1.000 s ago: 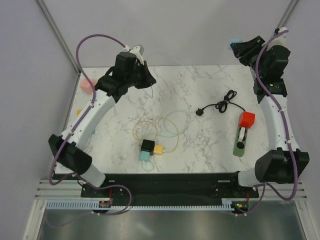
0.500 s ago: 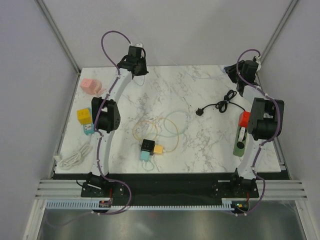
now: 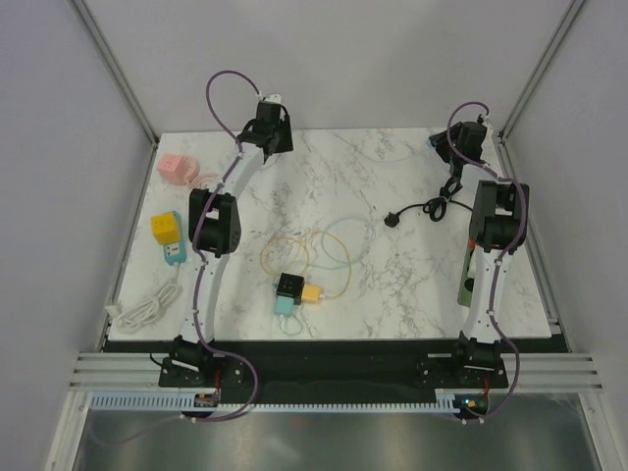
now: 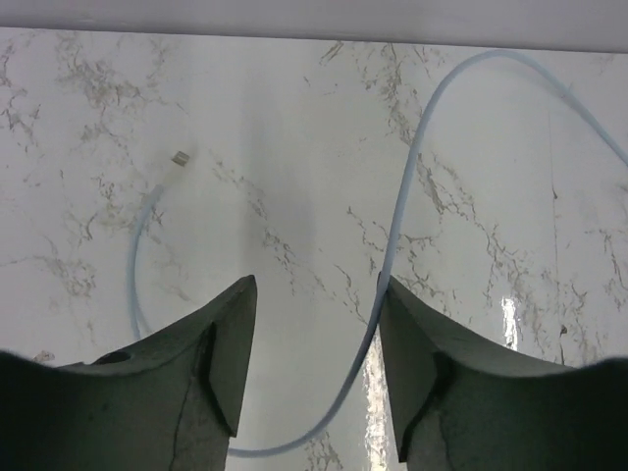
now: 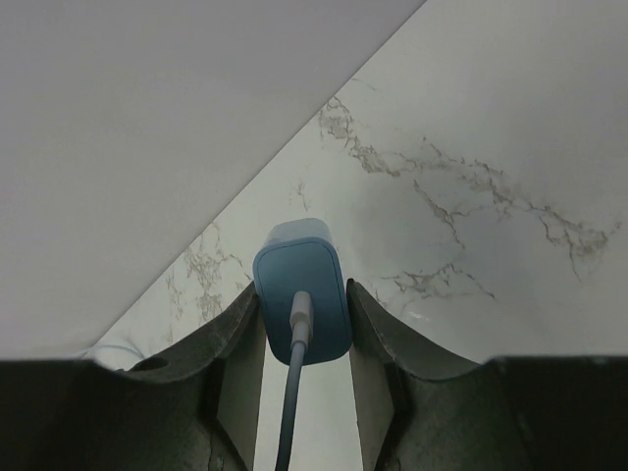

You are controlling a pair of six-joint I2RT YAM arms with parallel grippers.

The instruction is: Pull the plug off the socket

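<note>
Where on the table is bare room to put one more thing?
The widest bare marble lies between the cable loops and the green strip, toward the front edge. The left edge is crowded: pink block, yellow cube, white cable. A thin pale cable crosses the far side, where the right hand grips a blue plug.

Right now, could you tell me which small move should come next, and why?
Probably finish opening the left gripper to free the pale cable: its jaws stand open over it, while the right gripper holds the blue adapter with its cable plugged in.
</note>
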